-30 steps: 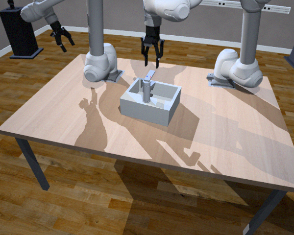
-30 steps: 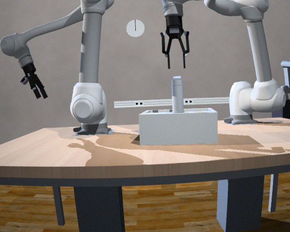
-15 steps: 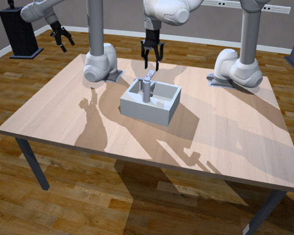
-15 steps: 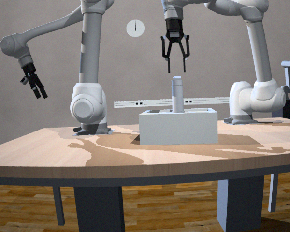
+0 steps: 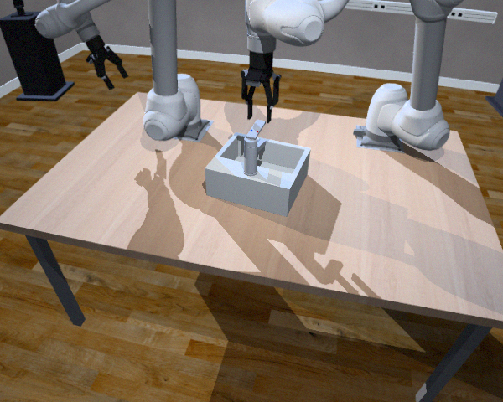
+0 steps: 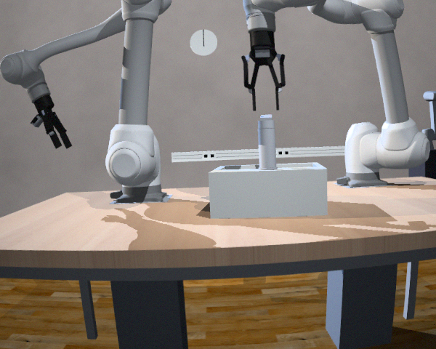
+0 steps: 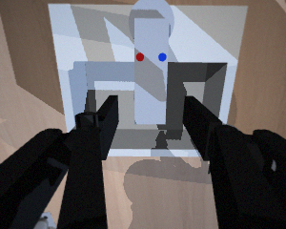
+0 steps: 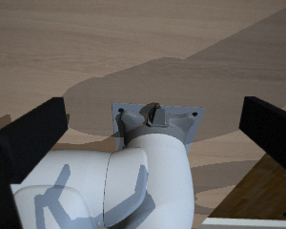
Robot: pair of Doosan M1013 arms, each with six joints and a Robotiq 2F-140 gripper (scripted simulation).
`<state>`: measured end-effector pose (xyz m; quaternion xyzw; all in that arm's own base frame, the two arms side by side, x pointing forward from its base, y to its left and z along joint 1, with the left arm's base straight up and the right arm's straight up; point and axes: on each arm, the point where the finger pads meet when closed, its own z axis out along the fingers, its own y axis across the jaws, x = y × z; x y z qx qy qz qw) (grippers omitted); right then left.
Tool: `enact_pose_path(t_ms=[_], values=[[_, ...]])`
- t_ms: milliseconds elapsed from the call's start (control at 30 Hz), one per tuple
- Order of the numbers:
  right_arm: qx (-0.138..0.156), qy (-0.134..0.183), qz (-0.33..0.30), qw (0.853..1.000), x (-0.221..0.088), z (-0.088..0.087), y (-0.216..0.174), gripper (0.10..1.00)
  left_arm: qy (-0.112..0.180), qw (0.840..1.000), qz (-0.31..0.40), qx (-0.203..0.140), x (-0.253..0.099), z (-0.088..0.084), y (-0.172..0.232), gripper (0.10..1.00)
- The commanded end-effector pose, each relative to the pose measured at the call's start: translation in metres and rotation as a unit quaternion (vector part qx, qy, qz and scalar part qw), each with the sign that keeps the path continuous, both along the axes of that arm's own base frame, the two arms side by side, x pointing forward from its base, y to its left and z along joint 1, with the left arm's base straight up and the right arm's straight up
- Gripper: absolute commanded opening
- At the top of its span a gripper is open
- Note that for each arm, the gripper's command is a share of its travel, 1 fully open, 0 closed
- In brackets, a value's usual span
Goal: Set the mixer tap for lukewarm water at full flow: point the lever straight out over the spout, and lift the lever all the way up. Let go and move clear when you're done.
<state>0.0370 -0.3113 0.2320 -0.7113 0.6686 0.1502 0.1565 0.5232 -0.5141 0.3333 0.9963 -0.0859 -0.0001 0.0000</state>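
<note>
The grey tap body (image 5: 250, 159) (image 6: 267, 148) stands on the rim of a pale box-shaped basin (image 5: 247, 194) (image 6: 267, 195) (image 7: 59, 48). Its flat lever (image 5: 256, 128) (image 6: 266, 116) (image 7: 150, 43), with red and blue dots, points out over the basin, across its width in the left wrist view. The lever tilts upward; its exact height is unclear. The lever hides the spout in the left wrist view. My left gripper (image 5: 259, 120) (image 6: 265, 109) (image 7: 151, 109) is partly open and empty, above the lever, fingers to either side. My right gripper (image 5: 117, 81) (image 6: 63, 145) (image 8: 153, 113) is open and empty, far from the tap.
The basin stands on the wooden table (image 5: 100, 203) (image 6: 41, 233). One arm base (image 5: 169, 116) (image 6: 135, 165) (image 8: 157, 148) stands beyond the basin to the left in the top view, another (image 5: 407, 125) (image 6: 379, 153) to the right. Basin walls surround the space under the lever.
</note>
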Motion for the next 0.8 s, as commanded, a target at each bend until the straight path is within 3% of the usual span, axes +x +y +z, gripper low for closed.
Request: enact_pose_path(t_ms=[0, 767], values=[[-0.001, 0.0, 0.0, 1.0, 0.0002, 0.0006, -0.0004, 1.0, -0.001, 1.0, 0.0, -0.001, 0.0003, 0.0013, -0.0001, 0.48], [-0.001, 0.0, 0.0, 1.0, 0.0002, 0.0006, -0.0004, 1.0, -0.001, 1.0, 0.0, -0.001, 0.0003, -0.0021, -0.0001, 0.48]])
